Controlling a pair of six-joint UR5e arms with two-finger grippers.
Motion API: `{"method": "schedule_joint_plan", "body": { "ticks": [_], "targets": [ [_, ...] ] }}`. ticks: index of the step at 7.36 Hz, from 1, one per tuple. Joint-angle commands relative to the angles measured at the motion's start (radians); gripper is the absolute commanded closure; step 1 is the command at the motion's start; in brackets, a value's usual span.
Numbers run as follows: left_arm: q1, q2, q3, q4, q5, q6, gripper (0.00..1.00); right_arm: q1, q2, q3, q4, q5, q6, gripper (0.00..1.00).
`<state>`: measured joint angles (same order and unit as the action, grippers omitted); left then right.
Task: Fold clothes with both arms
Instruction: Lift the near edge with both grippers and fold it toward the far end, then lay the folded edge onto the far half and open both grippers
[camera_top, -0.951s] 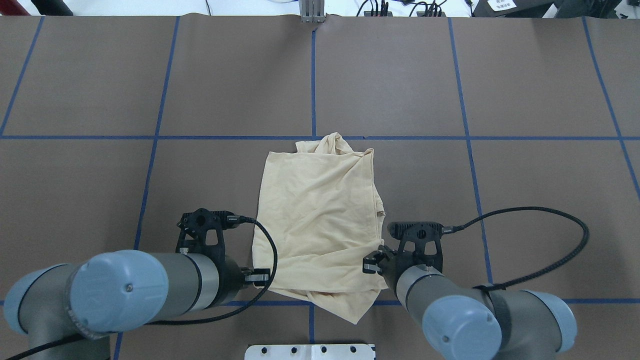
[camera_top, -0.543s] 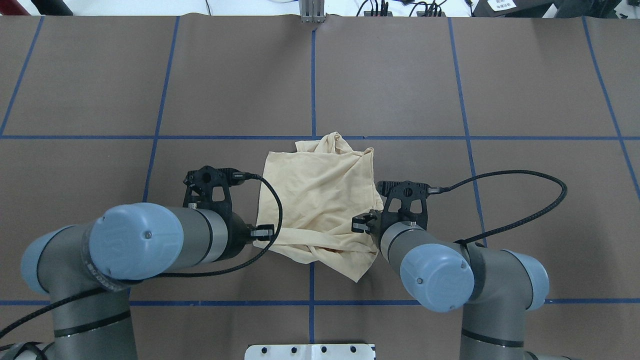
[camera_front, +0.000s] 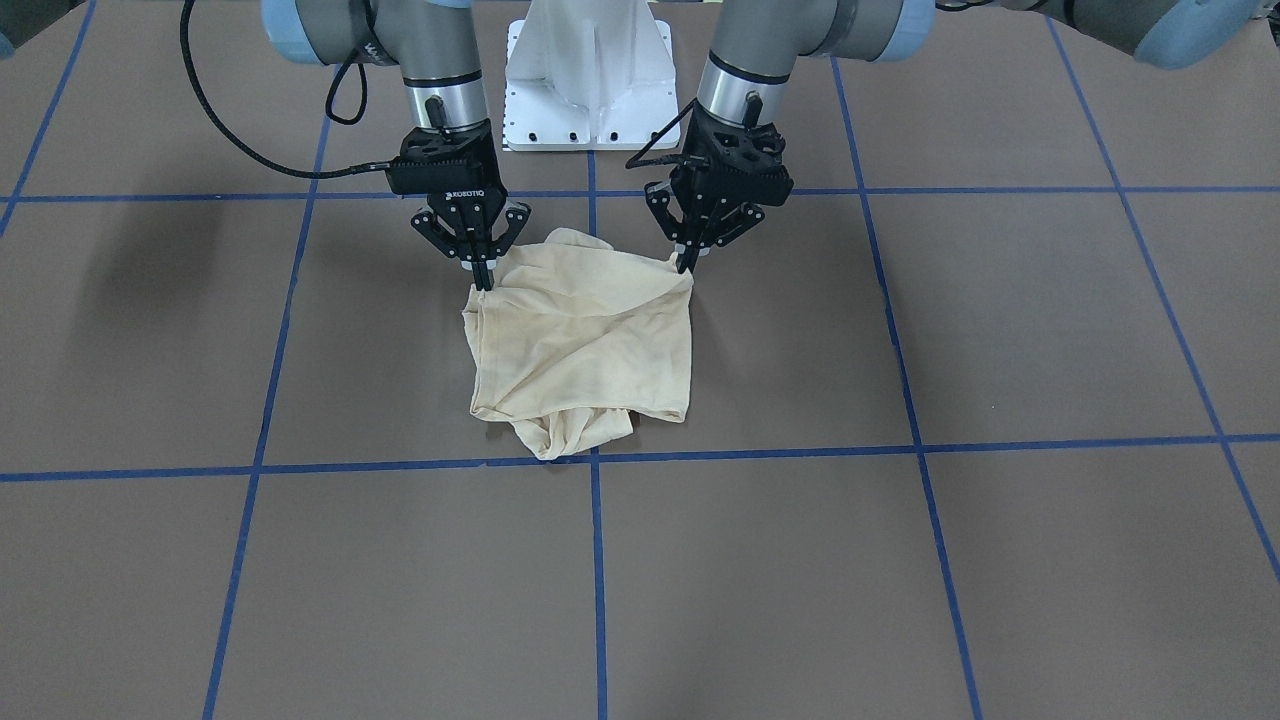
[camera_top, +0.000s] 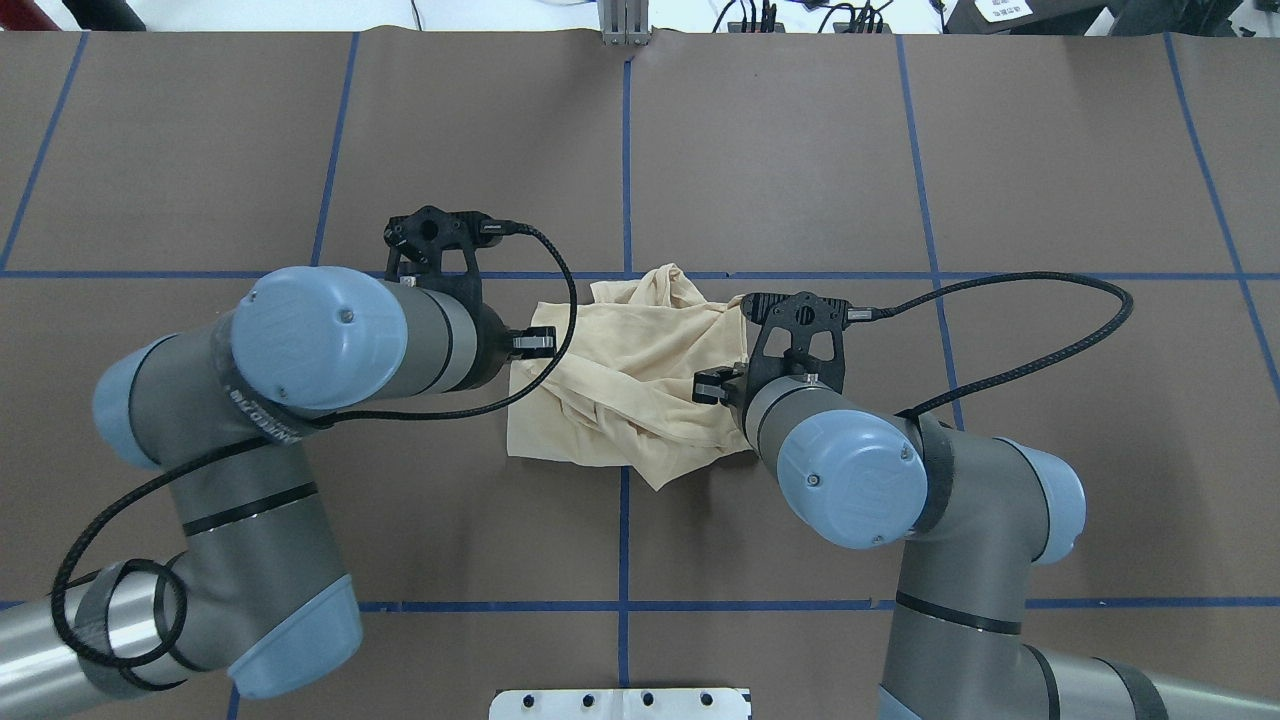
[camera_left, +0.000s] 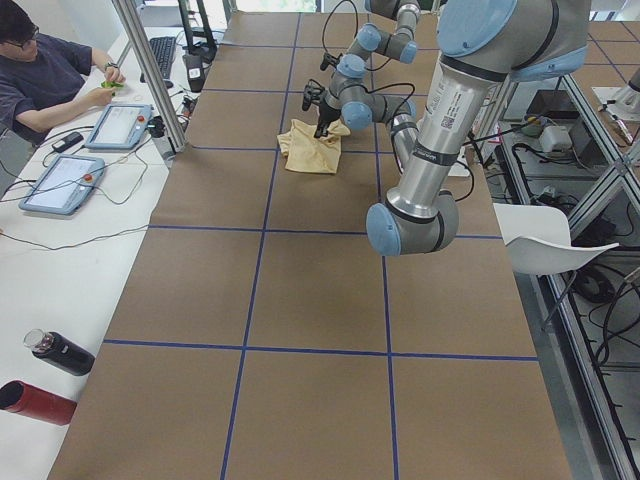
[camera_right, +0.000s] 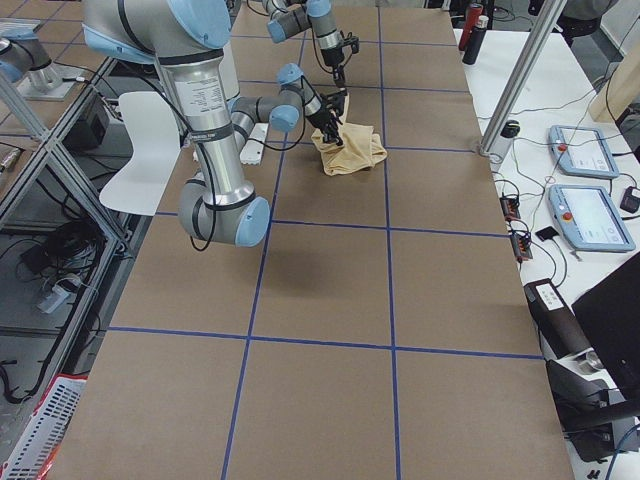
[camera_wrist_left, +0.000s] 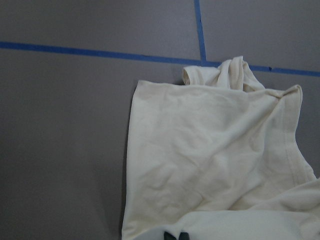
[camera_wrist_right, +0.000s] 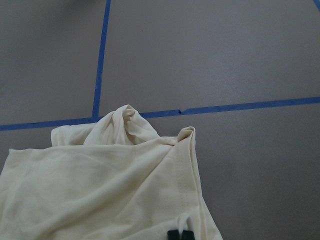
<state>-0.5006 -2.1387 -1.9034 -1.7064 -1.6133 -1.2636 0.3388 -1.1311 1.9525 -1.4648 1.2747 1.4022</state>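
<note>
The cream-yellow shirt (camera_front: 585, 340) lies partly folded mid-table, print hidden; it also shows in the overhead view (camera_top: 630, 370). My left gripper (camera_front: 688, 266) is shut on the shirt's lifted near edge at one corner. Its tips (camera_wrist_left: 176, 236) pinch fabric in the left wrist view. My right gripper (camera_front: 484, 283) is shut on the other corner of that edge. Its tips (camera_wrist_right: 180, 234) hold a fold of cloth in the right wrist view. Both grippers point down and hold the edge well above the lower layer. A bunched sleeve (camera_top: 660, 290) sticks out at the far side.
The white pedestal base (camera_front: 590, 70) stands behind the grippers. Blue tape lines (camera_front: 597, 460) grid the brown table cover. In the exterior left view an operator (camera_left: 45, 80) sits at a side table with tablets (camera_left: 60, 185) and two bottles (camera_left: 45, 375).
Both arms have moved away from the base, carrying the shirt's near edge forward over the lower layer. The visible shirt outline is now shorter front to back.
</note>
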Motion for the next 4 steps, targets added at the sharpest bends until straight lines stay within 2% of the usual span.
{"method": "schedule_joint_plan", "body": {
  "ticks": [1, 3, 4],
  "targets": [
    [-0.051, -0.078, 0.14, -0.012, 0.004, 0.047, 1.0, 0.04, 0.064, -0.1, -0.003, 0.006, 0.0, 1.0],
    [-0.072, -0.147, 0.284, -0.05, 0.007, 0.055, 1.0, 0.077, 0.093, -0.174, 0.001, 0.023, -0.034, 1.0],
    [-0.085, -0.164, 0.373, -0.127, 0.009, 0.085, 1.0, 0.094, 0.091, -0.197, 0.006, 0.043, -0.042, 1.0]
  ]
}}
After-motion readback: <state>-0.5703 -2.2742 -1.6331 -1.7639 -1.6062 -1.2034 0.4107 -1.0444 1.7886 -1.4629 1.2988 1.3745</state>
